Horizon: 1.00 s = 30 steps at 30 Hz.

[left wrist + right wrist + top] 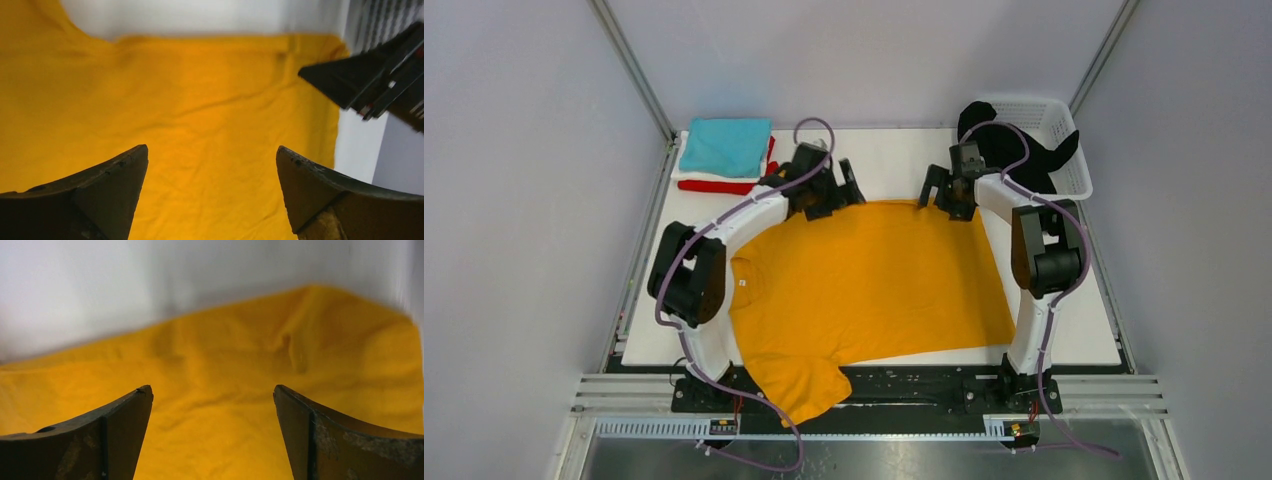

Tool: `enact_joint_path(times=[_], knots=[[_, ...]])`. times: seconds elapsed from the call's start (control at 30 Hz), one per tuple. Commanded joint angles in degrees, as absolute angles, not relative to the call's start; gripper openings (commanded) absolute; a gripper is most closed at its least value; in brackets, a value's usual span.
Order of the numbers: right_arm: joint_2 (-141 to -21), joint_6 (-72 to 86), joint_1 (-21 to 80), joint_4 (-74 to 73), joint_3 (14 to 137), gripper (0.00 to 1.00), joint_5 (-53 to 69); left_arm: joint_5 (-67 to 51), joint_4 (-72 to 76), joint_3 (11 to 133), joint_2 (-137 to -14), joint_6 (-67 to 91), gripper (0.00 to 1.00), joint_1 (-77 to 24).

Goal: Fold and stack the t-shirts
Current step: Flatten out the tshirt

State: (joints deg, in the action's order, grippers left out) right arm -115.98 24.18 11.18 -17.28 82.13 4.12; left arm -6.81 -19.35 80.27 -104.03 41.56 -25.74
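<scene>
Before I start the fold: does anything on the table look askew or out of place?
The mustard-orange t-shirt lies crooked: its sleeve hangs off the near edge of the table, over the black base rail. A black t-shirt also spills over the rim of the white basket.

White table (1074,330), three items sitting on it. Mustard-orange shirt (874,280) is spread flat across the centre, collar toward the left of the frame. Its lower-left sleeve hangs past the table's near edge. Folded stack in the upper-left corner: teal shirt (724,147) on top, red shirt (714,186) showing beneath. White lattice basket (1064,125) in the upper-right corner, well apart from the stack.
</scene>
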Motion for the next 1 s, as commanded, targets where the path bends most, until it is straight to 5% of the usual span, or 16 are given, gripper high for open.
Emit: enact_joint_path(times=[0.0, 0.37, 0.77, 0.97], knots=[[-112.29, 28.08, 11.79, -15.73, 77.91, 1.0, 2.08, -7.09, -19.59, 77.16, -105.78, 42.65, 0.99, -31.02], [-123.7, 29.49, 11.78, -25.94, 94.88, 0.99, -5.49, -10.27, -17.62, 67.19, -108.24, 45.7, 0.99, -33.61], [-144.82, 26.08, 10.37, -45.87, 135.45, 1.0, -5.28, -5.71, -22.35, 63.8, -104.06, 44.63, 0.99, -33.57], [-134.82, 22.15, 10.77, -43.35, 128.57, 0.99, -4.49, -1.99, -23.56, 66.22, -100.18, 43.45, 0.99, -33.57]])
